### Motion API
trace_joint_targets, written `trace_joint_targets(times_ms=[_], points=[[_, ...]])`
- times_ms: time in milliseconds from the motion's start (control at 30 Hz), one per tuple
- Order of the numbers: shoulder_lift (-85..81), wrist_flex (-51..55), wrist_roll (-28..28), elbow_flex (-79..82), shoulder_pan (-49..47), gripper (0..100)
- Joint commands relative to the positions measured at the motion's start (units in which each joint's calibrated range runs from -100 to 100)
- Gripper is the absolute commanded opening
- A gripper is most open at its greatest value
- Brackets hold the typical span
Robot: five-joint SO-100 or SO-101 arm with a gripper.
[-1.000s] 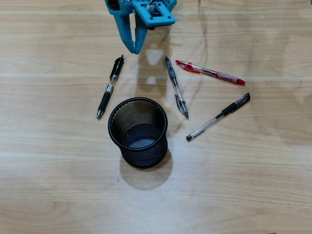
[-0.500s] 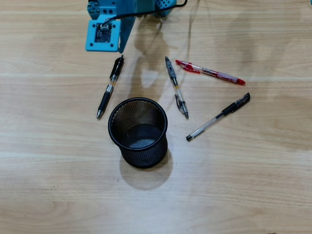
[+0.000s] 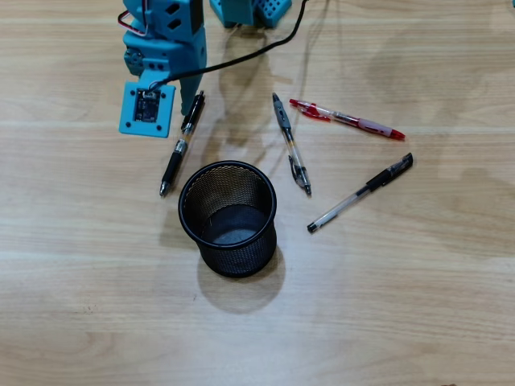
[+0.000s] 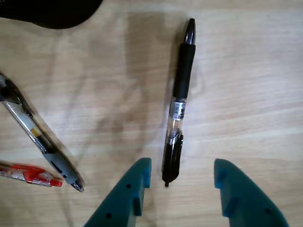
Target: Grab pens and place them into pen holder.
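A slim black-and-clear pen with a black grip lies left of the black mesh pen holder in the overhead view. The gripper hangs spread open over its clip end.

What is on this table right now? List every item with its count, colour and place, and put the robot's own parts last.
black-and-clear pens: 3. One lies left of the cup in the overhead view, right under the gripper; one lies above and right of the cup; one lies slanted to the cup's right.
red-and-clear pen: 1, upper right in the overhead view, on the table.
pen holder: 1, black wire mesh, upright at the centre, empty.
table: 1, light wood grain, under everything.
cable: 1, black, curving from the gripper up to the top edge.
arm: 1, blue, upper left in the overhead view.
gripper: 1, blue, jaws open, straddling the end of the left pen.
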Motion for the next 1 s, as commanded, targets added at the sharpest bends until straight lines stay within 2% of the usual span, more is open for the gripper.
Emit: trace_joint_targets(times_ms=[0, 500, 967], points=[[2.0, 0.0, -0.35, -3.16, 0.75, 18], [17.96, -0.09, -0.35, -4.34, 0.75, 18], [24.5, -10.75, -0.3, 1.45, 1.67, 17]])
